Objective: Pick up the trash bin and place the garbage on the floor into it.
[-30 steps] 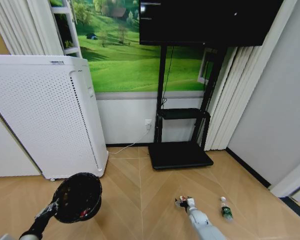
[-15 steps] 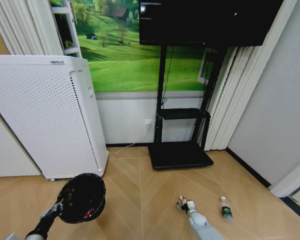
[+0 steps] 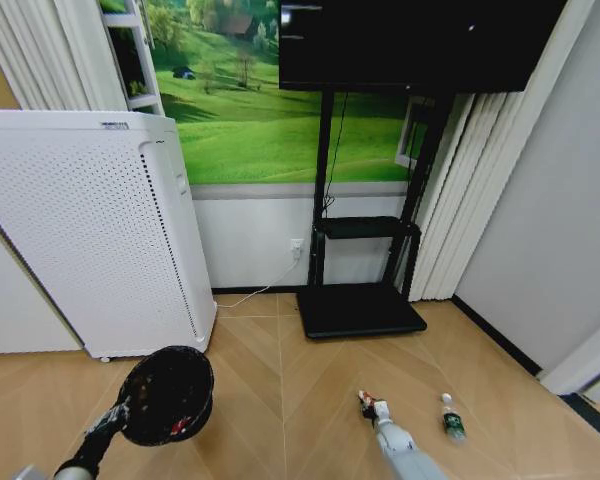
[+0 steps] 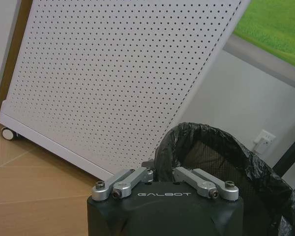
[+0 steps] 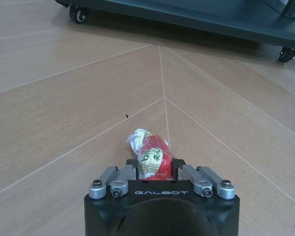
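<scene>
since the earlier frames the trash bin, held at the lower left of the head view, has been carried a little toward the centre of the frame, and the right gripper at the lower centre has been lowered and closed on the wrapper.

the left gripper is seen in the left wrist view pinching the bin's rim, where the black liner is folded over the mesh; its fingers are pressed together on it. the right gripper's fingers are closed around a red-and-white wrapper, which sticks out forward between them, above the wooden floor.

for the step in hand, which is judged to be the bringing of the wrapper to the bin, the bin's mouth should be kept turned toward the right arm, and the wrapper should be released only when it is well over the opening, not at the rim. the grip on the thin rim could slip if the bin is tilted too much.

inside the bin a small red thing can be seen low in the liner, probably one litter item already dropped in. a clear bottle with green label lies on the floor at the lower right of the head view, well apart from the bin. the white perforated appliance stands behind the bin.
</scene>
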Robot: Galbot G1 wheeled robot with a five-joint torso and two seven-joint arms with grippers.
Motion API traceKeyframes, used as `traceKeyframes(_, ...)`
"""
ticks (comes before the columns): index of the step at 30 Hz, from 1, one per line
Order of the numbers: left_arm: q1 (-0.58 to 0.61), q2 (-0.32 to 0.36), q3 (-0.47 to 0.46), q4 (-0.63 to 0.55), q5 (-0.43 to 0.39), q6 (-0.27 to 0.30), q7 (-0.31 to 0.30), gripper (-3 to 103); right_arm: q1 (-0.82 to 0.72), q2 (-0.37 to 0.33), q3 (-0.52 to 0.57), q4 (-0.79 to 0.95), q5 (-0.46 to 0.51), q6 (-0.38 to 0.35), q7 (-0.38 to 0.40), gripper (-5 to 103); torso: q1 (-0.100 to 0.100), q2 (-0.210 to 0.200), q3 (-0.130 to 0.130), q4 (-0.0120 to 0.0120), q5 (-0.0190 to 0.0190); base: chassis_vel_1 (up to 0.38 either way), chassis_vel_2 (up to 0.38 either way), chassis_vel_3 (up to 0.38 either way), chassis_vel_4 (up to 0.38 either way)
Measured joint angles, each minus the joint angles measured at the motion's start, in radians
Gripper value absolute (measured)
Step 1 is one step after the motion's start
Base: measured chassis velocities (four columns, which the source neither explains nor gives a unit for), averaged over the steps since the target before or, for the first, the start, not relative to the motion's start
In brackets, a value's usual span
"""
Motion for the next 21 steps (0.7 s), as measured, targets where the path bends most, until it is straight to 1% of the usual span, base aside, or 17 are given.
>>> traceKeyframes(2,-0.003,0.002,0.007,0.005,0.0,0.0,-0.001,7,-0.015,-0.007,0.002,0.025,0.013,0.0,-0.002,28,0.0,0.0,0.0,-0.0001,0.0001,0.0,0.0,0.0,0.0)
traceKeyframes(6,-0.01,0.005,0.019,0.006,0.0,0.0,-0.005,7,-0.039,-0.018,0.009,0.075,0.041,0.01,-0.006,28,0.0,0.0,0.0,0.0002,0.0001,0.0,0.0,0.0,0.0)
traceKeyframes(8,-0.026,0.021,0.038,0.005,0.0,0.002,-0.016,7,-0.09,-0.041,0.021,0.174,0.106,0.005,-0.018,28,0.0,0.0,0.0,0.0001,0.0003,0.0,0.0,0.0,0.0)
traceKeyframes(9,-0.026,0.021,0.038,0.005,0.0,0.002,-0.016,7,-0.09,-0.041,0.021,0.174,0.106,0.005,-0.018,28,0.0,0.0,0.0,0.0001,0.0003,0.0,0.0,0.0,0.0)
traceKeyframes(10,-0.033,0.028,0.045,0.005,-0.001,0.003,-0.021,7,-0.111,-0.051,0.03,0.215,0.123,0.016,-0.032,28,0.0,0.0,0.0,0.0003,0.0002,0.0,0.0,0.0,0.0)
traceKeyframes(11,-0.048,0.046,0.062,0.006,-0.007,0.007,-0.034,7,-0.145,-0.066,0.046,0.278,0.151,0.048,-0.06,28,0.0,0.0,0.0,0.0,0.0002,0.0,0.0,0.0,0.0)
traceKeyframes(12,-0.048,0.046,0.062,0.006,-0.007,0.007,-0.034,7,-0.145,-0.066,0.046,0.278,0.151,0.048,-0.06,28,0.0,0.0,0.0,0.0,0.0002,0.0,0.0,0.0,0.0)
traceKeyframes(13,-0.071,0.069,0.09,0.007,-0.022,0.01,-0.055,7,-0.194,-0.089,0.069,0.376,0.205,0.077,-0.098,28,0.0,0.0,0.0,-0.0006,0.0004,0.0,0.0,0.0,0.0)
traceKeyframes(14,-0.071,0.069,0.09,0.007,-0.022,0.01,-0.055,7,-0.194,-0.089,0.069,0.376,0.205,0.077,-0.098,28,0.0,0.0,0.0,-0.0006,0.0004,0.0,0.0,0.0,0.0)
traceKeyframes(15,-0.092,0.094,0.124,0.01,-0.034,0.012,-0.074,7,-0.253,-0.123,0.089,0.501,0.27,0.091,-0.128,28,0.0,0.0,0.0,-0.0002,0.0005,0.0,0.0,0.0,0.0)
traceKeyframes(16,-0.092,0.094,0.124,0.01,-0.034,0.012,-0.074,7,-0.253,-0.123,0.089,0.501,0.27,0.091,-0.128,28,0.0,0.0,0.0,-0.0002,0.0005,0.0,0.0,0.0,0.0)
traceKeyframes(17,-0.106,0.107,0.144,0.015,-0.036,0.013,-0.082,7,-0.283,-0.142,0.098,0.556,0.293,0.098,-0.137,28,0.0,0.0,0.0,0.0003,0.0004,0.0,0.0,0.0,0.0)
traceKeyframes(18,-0.125,0.124,0.173,0.023,-0.036,0.012,-0.09,7,-0.325,-0.17,0.109,0.622,0.316,0.108,-0.145,28,0.0,0.0,0.0,-0.0004,-0.001,0.0,0.0,0.0,0.0)
traceKeyframes(19,-0.125,0.124,0.173,0.023,-0.036,0.012,-0.09,7,-0.325,-0.17,0.109,0.622,0.316,0.108,-0.145,28,0.0,0.0,0.0,-0.0004,-0.001,0.0,0.0,0.0,0.0)
traceKeyframes(20,-0.147,0.144,0.21,0.032,-0.03,0.011,-0.095,7,-0.375,-0.203,0.12,0.705,0.334,0.118,-0.153,28,0.0,0.0,0.0,-0.0008,-0.0006,0.0,0.0,0.0,0.0)
traceKeyframes(21,-0.147,0.144,0.21,0.032,-0.03,0.011,-0.095,7,-0.379,-0.206,0.121,0.712,0.335,0.119,-0.153,28,0.0,0.0,0.0,-0.0008,-0.0006,0.0,0.0,0.0,0.0)
